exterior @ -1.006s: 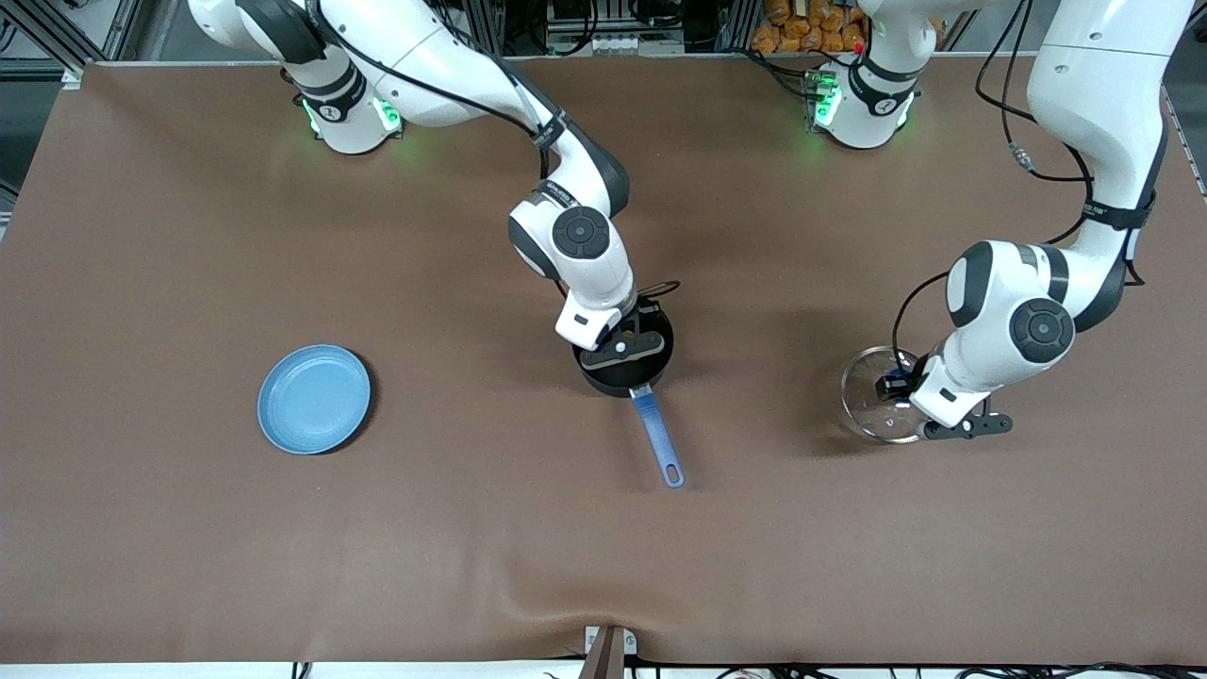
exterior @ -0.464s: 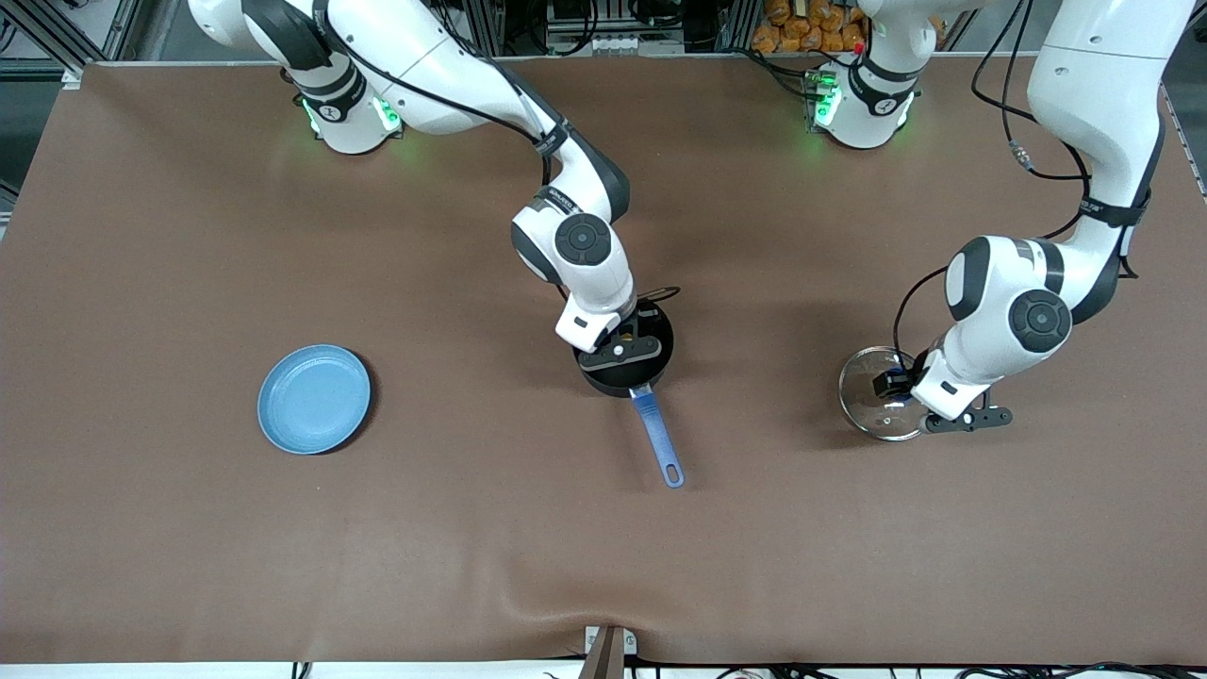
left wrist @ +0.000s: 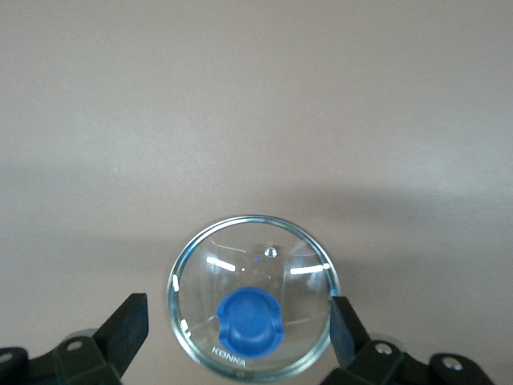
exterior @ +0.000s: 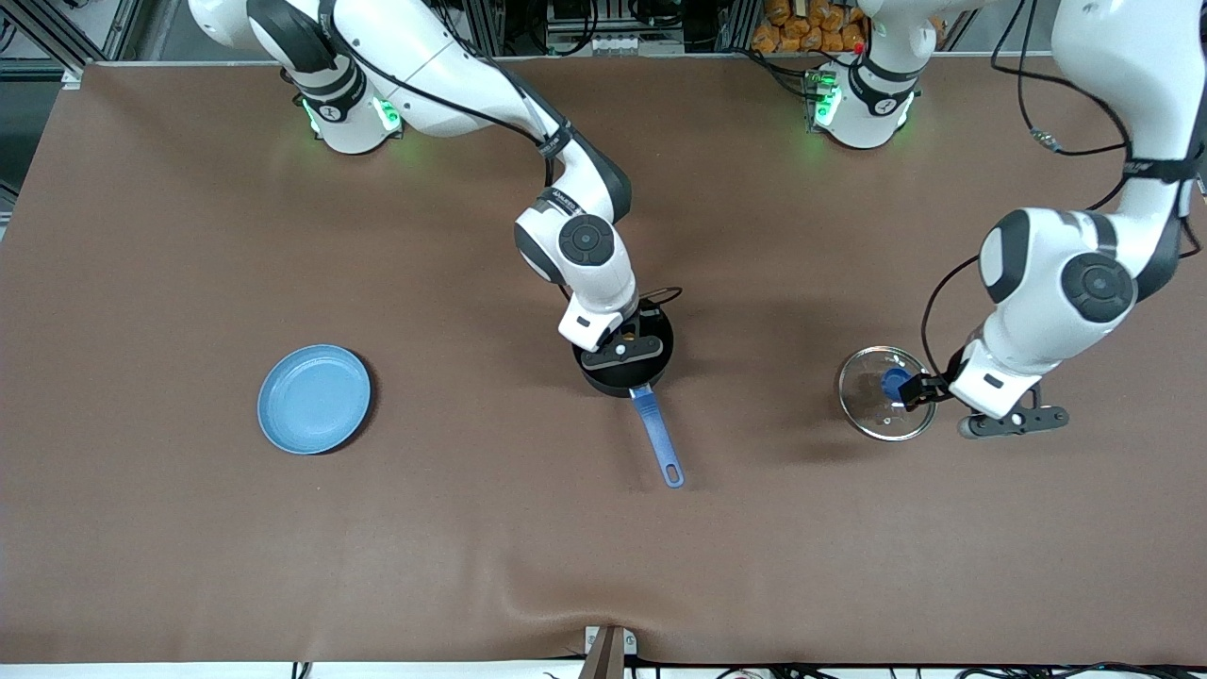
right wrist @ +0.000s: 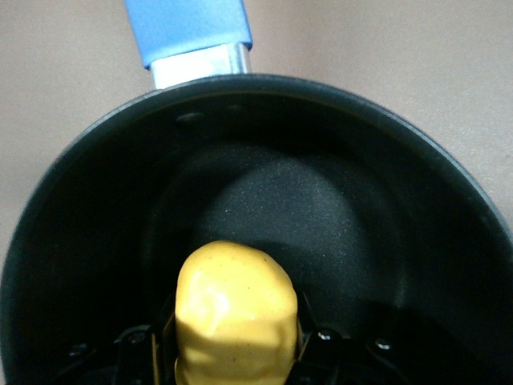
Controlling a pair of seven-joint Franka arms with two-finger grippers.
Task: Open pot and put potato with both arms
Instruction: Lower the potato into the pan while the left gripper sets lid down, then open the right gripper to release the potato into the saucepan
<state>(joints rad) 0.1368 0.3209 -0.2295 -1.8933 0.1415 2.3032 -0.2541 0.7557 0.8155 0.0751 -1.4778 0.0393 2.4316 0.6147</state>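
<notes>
The pot (exterior: 626, 356) stands mid-bench (exterior: 471, 547), its handle (exterior: 657, 437) pointing toward the front camera. The right gripper (exterior: 622, 341) holds the potato (right wrist: 235, 317) inside the pot. The plate (exterior: 314, 398) lies toward the right arm's end. The lid (exterior: 884, 393) rests on the bench toward the left arm's end, with the left gripper (exterior: 929, 396), fingers apart, above it.

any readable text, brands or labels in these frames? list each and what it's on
"KONKA": on the rim of the glass lid, seen in the left wrist view.
Black bands on both arms carry white lettering, too small to read.
Nothing readable on the pot, potato or plate.
</notes>
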